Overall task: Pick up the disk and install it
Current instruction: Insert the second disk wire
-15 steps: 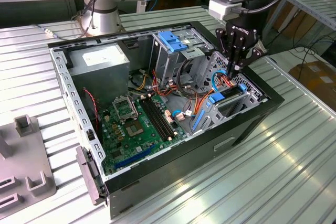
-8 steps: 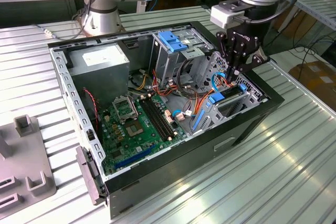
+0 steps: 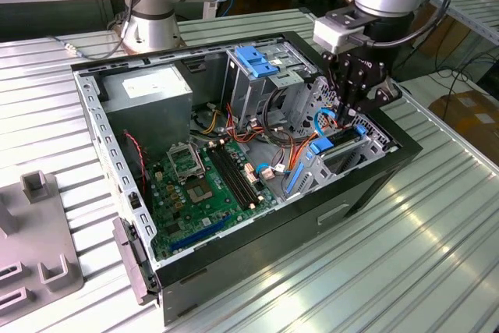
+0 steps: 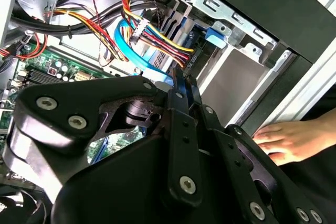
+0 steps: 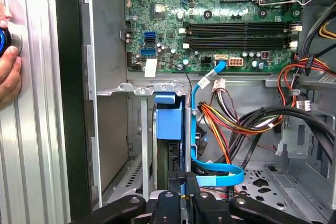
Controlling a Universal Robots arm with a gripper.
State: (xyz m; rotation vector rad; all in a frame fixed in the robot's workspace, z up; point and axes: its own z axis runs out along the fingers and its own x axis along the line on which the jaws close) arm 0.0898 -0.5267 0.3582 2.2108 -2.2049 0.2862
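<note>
Ribbed metal bench (image 3: 437, 255); pincer (image 3: 348, 111) closed, gripping something thin at the drive bay

One open black computer case (image 3: 366, 185) lies on the ribbed metal worktop (image 3: 437, 255). Inside it are one green motherboard (image 5: 173, 19), one square silver processor socket (image 3: 185, 160) and four long black memory slots (image 5: 239, 36). There is one grey metal power supply box (image 3: 148, 91), one bright blue plastic bracket (image 3: 256, 60) on the grey drive cage, one flat light-blue data cable (image 5: 195, 124) and one disk framed by blue carrier rails (image 5: 169, 121). One black end effector (image 3: 345, 115) is over the case. One grey plastic fixture plate (image 3: 31, 263) is on the worktop. One person's hand (image 4: 289, 140) appears in the second wrist view.
</note>
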